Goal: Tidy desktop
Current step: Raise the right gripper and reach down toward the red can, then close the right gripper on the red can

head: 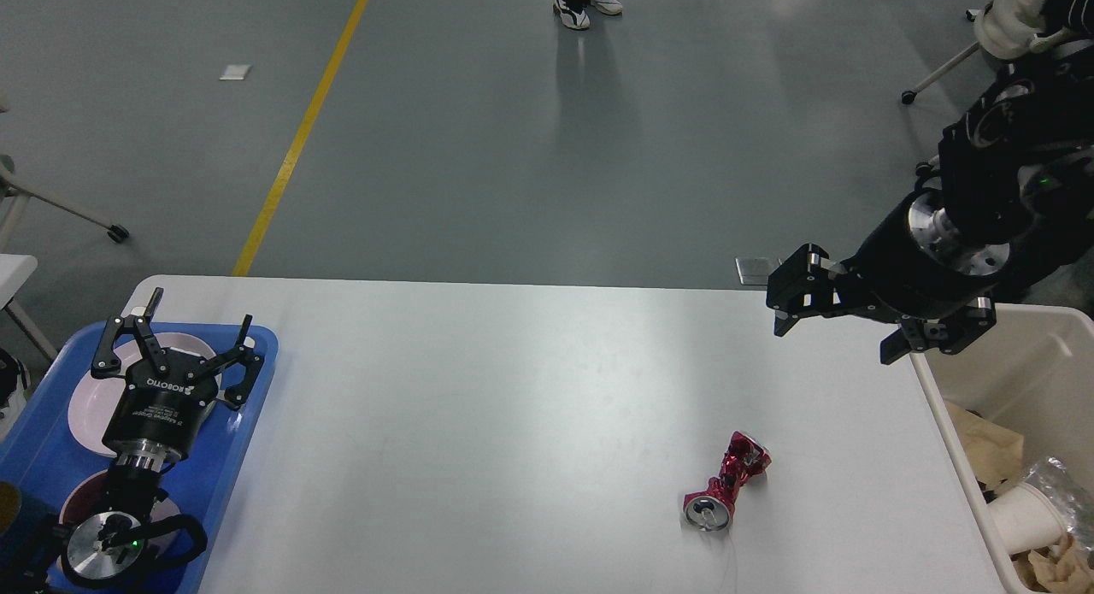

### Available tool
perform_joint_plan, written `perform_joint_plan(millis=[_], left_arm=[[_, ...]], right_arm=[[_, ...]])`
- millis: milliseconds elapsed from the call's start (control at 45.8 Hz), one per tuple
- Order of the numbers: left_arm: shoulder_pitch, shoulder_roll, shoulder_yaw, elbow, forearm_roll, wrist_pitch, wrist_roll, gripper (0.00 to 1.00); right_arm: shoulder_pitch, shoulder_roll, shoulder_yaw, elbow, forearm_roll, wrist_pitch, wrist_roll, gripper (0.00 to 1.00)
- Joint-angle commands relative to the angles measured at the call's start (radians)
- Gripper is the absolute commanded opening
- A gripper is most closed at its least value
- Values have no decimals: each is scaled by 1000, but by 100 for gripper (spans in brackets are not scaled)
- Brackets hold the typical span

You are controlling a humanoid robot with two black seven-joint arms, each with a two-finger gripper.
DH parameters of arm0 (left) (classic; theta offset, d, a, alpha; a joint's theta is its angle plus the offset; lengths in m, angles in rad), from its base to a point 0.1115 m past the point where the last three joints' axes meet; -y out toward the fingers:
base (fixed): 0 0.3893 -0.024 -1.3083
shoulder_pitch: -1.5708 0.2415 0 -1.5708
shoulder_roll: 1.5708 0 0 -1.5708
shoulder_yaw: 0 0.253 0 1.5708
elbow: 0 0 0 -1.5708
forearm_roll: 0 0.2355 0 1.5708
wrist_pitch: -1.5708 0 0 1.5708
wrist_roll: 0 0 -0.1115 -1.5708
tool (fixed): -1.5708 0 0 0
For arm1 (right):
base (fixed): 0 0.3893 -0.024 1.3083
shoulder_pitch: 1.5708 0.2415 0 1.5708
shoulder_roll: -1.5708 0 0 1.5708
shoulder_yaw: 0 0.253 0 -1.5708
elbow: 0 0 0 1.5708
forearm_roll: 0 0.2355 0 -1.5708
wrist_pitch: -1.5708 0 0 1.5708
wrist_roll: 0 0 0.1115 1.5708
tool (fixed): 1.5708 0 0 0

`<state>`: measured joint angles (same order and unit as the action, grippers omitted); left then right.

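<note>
The white desktop (513,406) fills the lower half of the head view. A crushed red can (725,485) lies on its side on it, right of centre, near the front. My right gripper (833,342) hangs open and empty above the table's far right corner, well behind the can. My left gripper (198,325) is open and empty over the blue tray (248,406) at the left edge, above a white plate (94,397).
A beige bin (940,406) stands off the table's right edge, holding a paper cup (1026,517), crumpled paper and plastic. A second dish (81,491) lies in the tray under my left arm. Chairs and a person's feet are on the floor beyond.
</note>
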<state>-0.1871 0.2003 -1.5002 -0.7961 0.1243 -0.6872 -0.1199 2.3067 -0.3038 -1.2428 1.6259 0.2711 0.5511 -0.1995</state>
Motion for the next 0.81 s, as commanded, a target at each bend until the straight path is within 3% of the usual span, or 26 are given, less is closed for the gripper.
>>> perform_joint_plan(millis=[0,197,459,634,787], left_arm=[[0,1,0,0,0,-2,0,97],[0,-1,0,0,0,-3,0,97],[0,1,0,0,0,-3,0,97],[0,-1,0,0,0,-5,0,97],[0,-1,0,0,0,-5,0,97]], right_arm=[[-156,18,75,-63,54,-55,0,100],[-432,93,184,-204,54,-190,-3,100],[-805,267,215,-524,53,-249,-29,100],[-924,299,215,-646,48,-287,-32,99],[-949,305,213,-659,40,-321,-66,98]])
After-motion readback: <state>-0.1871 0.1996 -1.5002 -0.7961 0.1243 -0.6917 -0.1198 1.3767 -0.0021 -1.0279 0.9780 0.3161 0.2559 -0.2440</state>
